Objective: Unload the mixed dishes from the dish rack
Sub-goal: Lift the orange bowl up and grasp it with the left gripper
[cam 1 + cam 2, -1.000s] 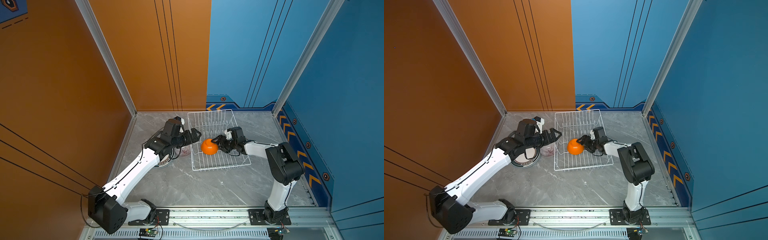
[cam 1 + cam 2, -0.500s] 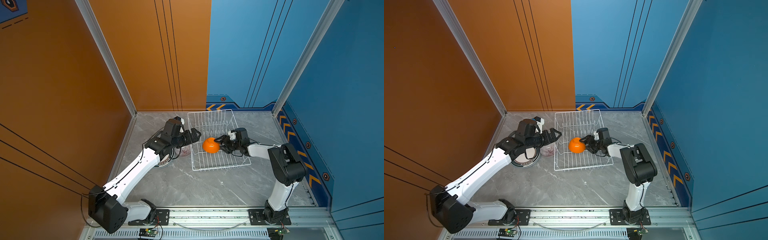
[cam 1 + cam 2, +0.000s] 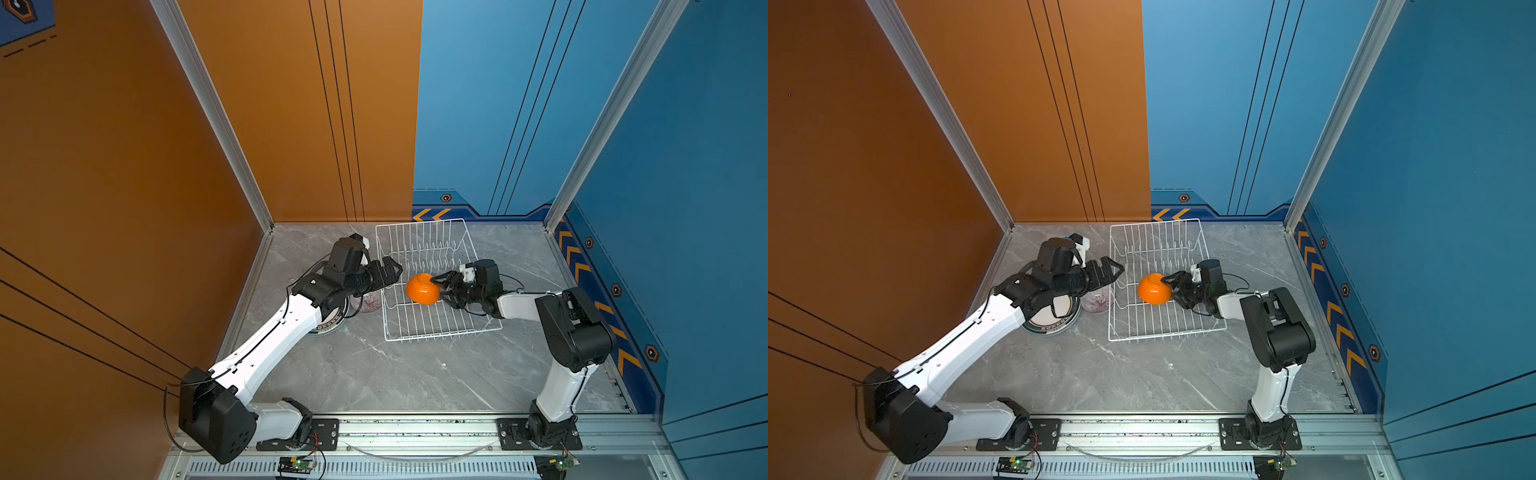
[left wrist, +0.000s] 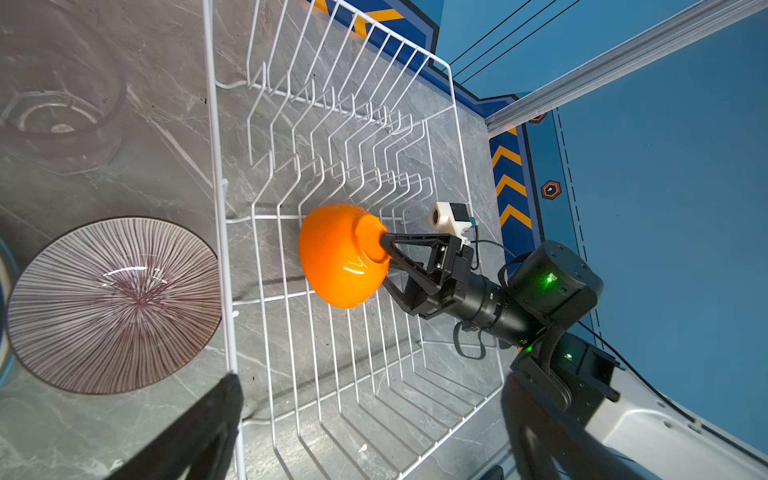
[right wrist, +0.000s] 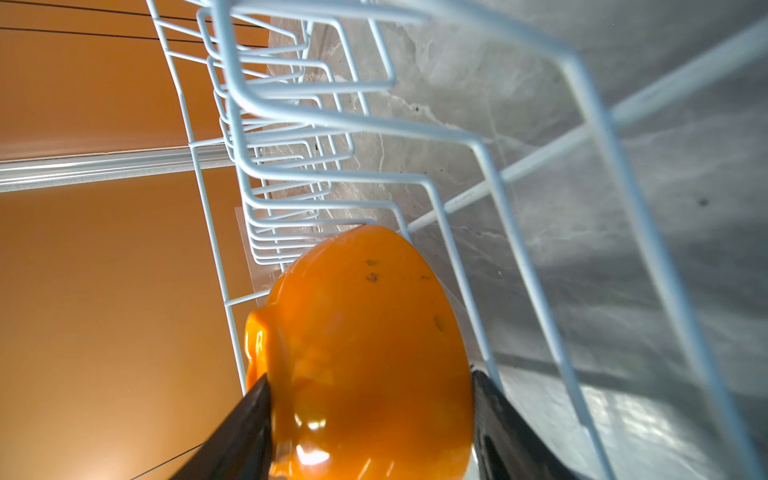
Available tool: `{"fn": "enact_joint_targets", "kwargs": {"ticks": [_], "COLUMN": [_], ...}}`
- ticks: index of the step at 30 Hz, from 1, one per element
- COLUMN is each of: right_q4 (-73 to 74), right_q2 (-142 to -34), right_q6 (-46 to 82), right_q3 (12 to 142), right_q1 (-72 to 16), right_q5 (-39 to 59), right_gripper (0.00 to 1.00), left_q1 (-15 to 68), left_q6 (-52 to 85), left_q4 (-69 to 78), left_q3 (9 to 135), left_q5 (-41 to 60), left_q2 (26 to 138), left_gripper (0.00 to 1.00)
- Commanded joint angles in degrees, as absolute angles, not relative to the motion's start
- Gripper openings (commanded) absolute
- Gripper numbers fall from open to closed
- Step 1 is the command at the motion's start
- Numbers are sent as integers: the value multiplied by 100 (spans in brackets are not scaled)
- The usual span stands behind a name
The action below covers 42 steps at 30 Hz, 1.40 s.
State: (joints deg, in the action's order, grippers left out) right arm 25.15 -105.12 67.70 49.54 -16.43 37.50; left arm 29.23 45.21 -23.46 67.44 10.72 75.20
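The white wire dish rack (image 3: 440,336) (image 3: 1167,336) (image 4: 212,124) (image 5: 478,145) stands mid-table in both top views. The only dish in it is the orange bowl (image 3: 422,289) (image 3: 1154,289) (image 4: 336,257) (image 5: 361,353), tipped on its side with its foot towards the right arm. My right gripper (image 3: 438,287) (image 3: 1169,286) (image 4: 384,259) (image 5: 370,382) is shut on this bowl, one finger at the foot and one at the rim side. My left gripper (image 3: 390,272) (image 3: 1115,272) (image 4: 372,395) hangs open and empty over the rack's left rim.
Left of the rack on the grey marble table sit a striped bowl (image 4: 112,303) (image 3: 368,301) (image 3: 1096,301), a dark-ringed plate (image 3: 1054,318) (image 3: 328,326) partly under the left arm, and a clear glass tumbler (image 4: 58,95). Walls close in at the back and on both sides.
The right jaws have narrowed onto the orange bowl, and the bowl has tipped up and shifted slightly right with the wrist. The left arm has stayed put.
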Motion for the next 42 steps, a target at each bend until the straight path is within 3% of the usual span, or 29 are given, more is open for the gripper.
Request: {"fn": "enact_joint_targets", "kwargs": {"ticks": [1, 28, 42], "right_q4": [2710, 3534, 5610], "right_q2": [-10158, -8788, -9035], "right_q6": [6975, 7756, 8852], "right_q3": [4878, 4947, 4741], "right_q1": [-1518, -1605, -1908], "right_q5": [3511, 3498, 3490], "right_gripper": [56, 56, 55], "left_q1": [2966, 3055, 3079], "left_q6": [4430, 4913, 5654], "left_q4": [-2415, -1504, 289], "left_q3": [6832, 7654, 7624], "left_q5": [1007, 1645, 2123], "left_q2": [7633, 8576, 8965], "left_gripper": [98, 100, 74]}}
